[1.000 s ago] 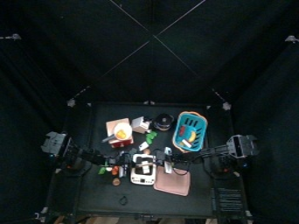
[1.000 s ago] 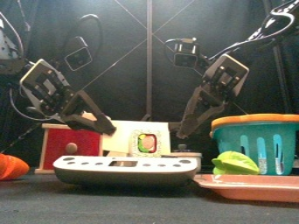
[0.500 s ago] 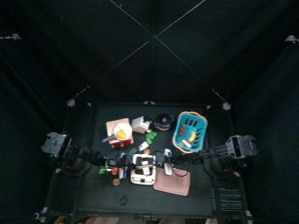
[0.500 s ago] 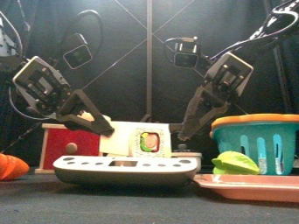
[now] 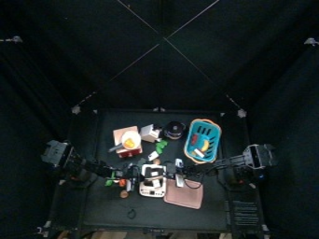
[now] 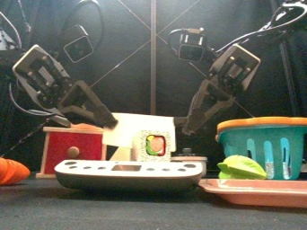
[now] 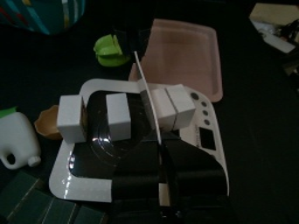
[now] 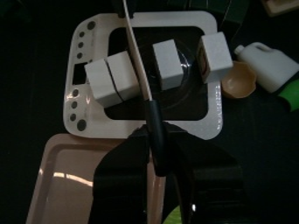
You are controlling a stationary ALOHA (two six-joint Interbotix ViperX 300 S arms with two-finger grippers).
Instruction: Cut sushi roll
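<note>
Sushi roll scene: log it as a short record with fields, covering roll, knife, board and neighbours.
roll: white blocks in a row on the board
board: white rim, black top
knife: black handle, blade laid across the roll between two blocks
tray: pink, beside the board
green item: by the tray
basket: teal, behind the tray
left arm: angled down towards the board
right arm: angled down towards the board
grip on knife: cannot tell

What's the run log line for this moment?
task: cut sushi roll | knife over sushi pieces on white scale | pink tray beside | cut: unclear
</note>
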